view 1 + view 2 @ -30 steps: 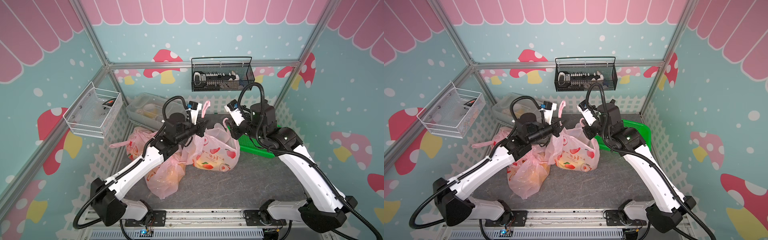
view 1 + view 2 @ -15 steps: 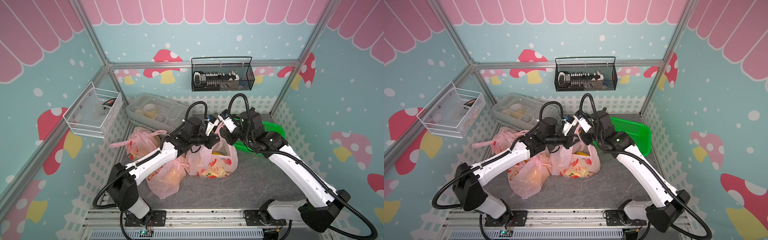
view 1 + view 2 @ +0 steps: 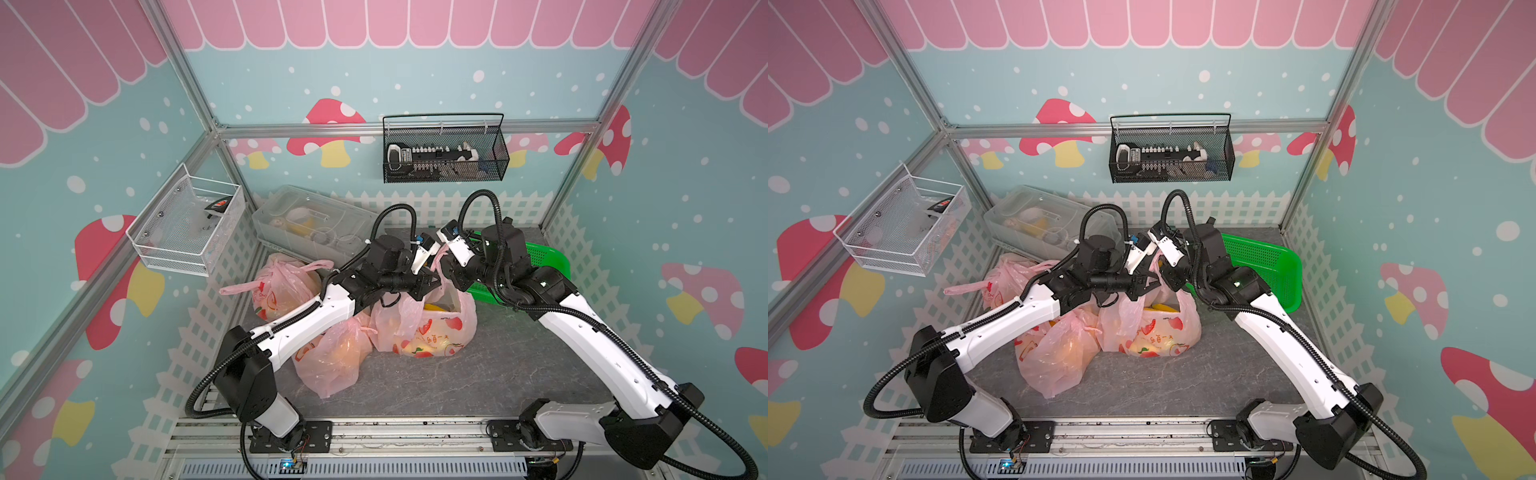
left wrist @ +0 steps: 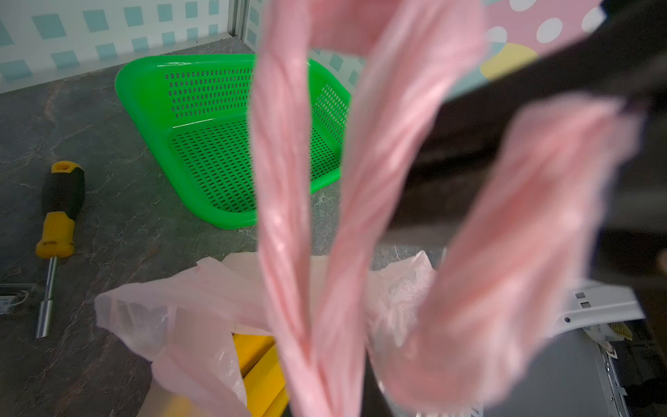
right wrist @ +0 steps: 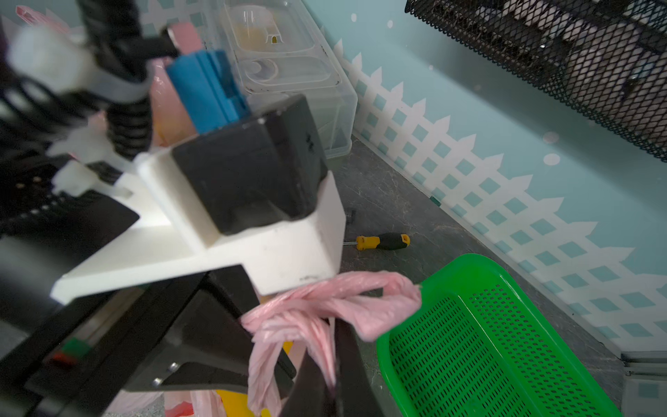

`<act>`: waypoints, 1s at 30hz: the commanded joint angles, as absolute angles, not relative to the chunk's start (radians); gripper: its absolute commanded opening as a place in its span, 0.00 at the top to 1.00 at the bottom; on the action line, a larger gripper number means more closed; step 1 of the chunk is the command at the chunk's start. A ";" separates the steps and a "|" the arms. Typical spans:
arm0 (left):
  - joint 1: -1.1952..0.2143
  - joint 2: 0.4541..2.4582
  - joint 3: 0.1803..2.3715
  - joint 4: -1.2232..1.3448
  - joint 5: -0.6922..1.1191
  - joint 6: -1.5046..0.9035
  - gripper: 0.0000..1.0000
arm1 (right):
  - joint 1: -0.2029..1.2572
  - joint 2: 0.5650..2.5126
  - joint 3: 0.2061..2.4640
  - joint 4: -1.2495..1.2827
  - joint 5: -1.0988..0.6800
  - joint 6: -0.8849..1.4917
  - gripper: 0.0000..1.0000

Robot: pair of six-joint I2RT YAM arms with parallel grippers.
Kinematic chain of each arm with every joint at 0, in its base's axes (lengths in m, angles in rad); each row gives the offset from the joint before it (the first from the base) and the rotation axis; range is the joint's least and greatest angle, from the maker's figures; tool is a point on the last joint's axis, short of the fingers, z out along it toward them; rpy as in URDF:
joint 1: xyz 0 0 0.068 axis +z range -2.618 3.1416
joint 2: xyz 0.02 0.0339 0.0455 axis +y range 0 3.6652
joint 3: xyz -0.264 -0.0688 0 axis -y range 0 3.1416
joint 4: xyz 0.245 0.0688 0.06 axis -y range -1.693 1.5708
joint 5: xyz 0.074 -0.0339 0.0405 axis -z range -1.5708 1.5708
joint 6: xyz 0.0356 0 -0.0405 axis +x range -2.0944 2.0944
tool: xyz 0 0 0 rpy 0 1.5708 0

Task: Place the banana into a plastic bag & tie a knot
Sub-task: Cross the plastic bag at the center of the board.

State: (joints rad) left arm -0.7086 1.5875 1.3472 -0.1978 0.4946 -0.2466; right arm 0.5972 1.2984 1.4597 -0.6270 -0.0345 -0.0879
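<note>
The plastic bag [image 3: 424, 332] [image 3: 1154, 332] sits on the grey table [image 3: 478, 374] just beside the green basket [image 3: 548, 257] [image 3: 1266, 266], with its mouth gaping upward. The banana [image 3: 436, 308] [image 3: 1163, 308] lies inside the bag. A yellow strip of it shows through the mouth in both top views, and the left wrist view shows it under the pink film [image 4: 258, 364].

Both claws meet right above that mouth, at the basket's nearest corner. The left gripper [image 3: 429, 282] [image 3: 1147, 285] is pinched narrow on one of the bag's handles [image 5: 325, 303] [image 4: 281, 180]. The right gripper [image 3: 444, 272] [image 3: 1165, 275] is clamped tight on a handle too. The twisted pink strips cross between the two claws, which are almost touching each other.

The banana is directly beneath both claws and clear of them, with the handles stretched up from the bag to the claws.

A yellow-and-black screwdriver [image 5: 382, 241] [image 4: 59, 209] lies on the table near the basket, on its fence side. Two tied pink bags [image 3: 332, 357] [image 3: 282, 286] rest on the side of the open bag away from the basket.
</note>
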 commanded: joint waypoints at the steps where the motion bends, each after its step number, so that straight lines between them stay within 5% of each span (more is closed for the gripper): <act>1: -0.714 1.578 1.356 -0.227 0.552 -0.204 1.00 | 0.605 1.267 1.436 -0.570 -0.073 -0.109 1.00; 19: -0.670 1.521 1.262 -0.182 0.582 -0.210 0.93 | 0.640 1.235 1.394 -0.527 -0.044 -0.130 1.00; 30: -0.675 1.504 1.224 -0.112 0.695 -0.163 0.70 | 0.663 1.252 1.394 -0.506 -0.046 -0.158 1.00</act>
State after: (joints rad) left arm -0.6731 1.5433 1.2427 -0.1417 0.6266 -0.2001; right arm 0.6556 1.2560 1.3956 -0.5323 -0.0429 -0.1226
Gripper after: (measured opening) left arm 0.287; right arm 0.048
